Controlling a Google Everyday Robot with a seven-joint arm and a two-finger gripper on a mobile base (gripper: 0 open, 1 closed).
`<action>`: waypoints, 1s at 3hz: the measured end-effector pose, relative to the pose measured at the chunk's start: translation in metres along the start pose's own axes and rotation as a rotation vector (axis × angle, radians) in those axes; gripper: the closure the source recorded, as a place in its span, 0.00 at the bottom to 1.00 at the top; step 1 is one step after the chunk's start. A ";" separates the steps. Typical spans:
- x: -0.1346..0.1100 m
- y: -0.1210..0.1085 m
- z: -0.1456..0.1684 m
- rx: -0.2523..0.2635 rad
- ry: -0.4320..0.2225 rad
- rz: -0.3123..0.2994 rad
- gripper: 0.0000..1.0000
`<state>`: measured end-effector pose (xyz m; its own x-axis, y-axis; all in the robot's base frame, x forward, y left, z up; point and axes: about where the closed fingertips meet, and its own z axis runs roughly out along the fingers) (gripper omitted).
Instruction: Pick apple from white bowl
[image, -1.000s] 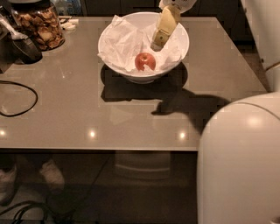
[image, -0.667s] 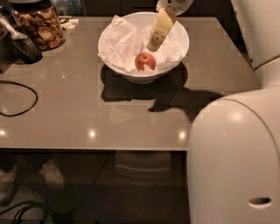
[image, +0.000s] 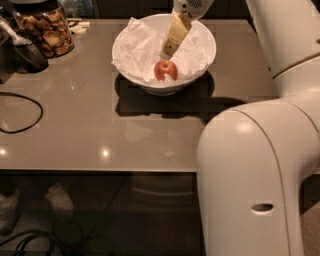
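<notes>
The small red-orange apple (image: 165, 70) lies on crumpled white tissue in the front part of the large white bowl (image: 205, 40), which stands at the back middle of the grey table. My gripper (image: 168, 52) reaches down into the bowl from the top of the view. Its tan tip hangs just above the apple, slightly behind it, and holds nothing that I can see.
A glass jar of brown snacks (image: 46, 31) stands at the back left, with a dark utensil (image: 27, 50) beside it. A black cable (image: 20, 112) loops at the left edge. My white arm body (image: 250, 175) fills the right foreground.
The gripper tip has moved left, from the bowl's right side to just above the apple. My white arm body has swung further left into view.
</notes>
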<state>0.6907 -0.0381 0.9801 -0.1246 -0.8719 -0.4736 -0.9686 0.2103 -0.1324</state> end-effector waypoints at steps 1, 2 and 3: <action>0.001 -0.006 0.008 0.000 0.009 0.013 0.09; 0.010 -0.017 0.016 0.011 0.026 0.047 0.08; 0.021 -0.027 0.029 0.013 0.047 0.078 0.08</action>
<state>0.7199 -0.0496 0.9487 -0.2098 -0.8724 -0.4414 -0.9529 0.2837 -0.1078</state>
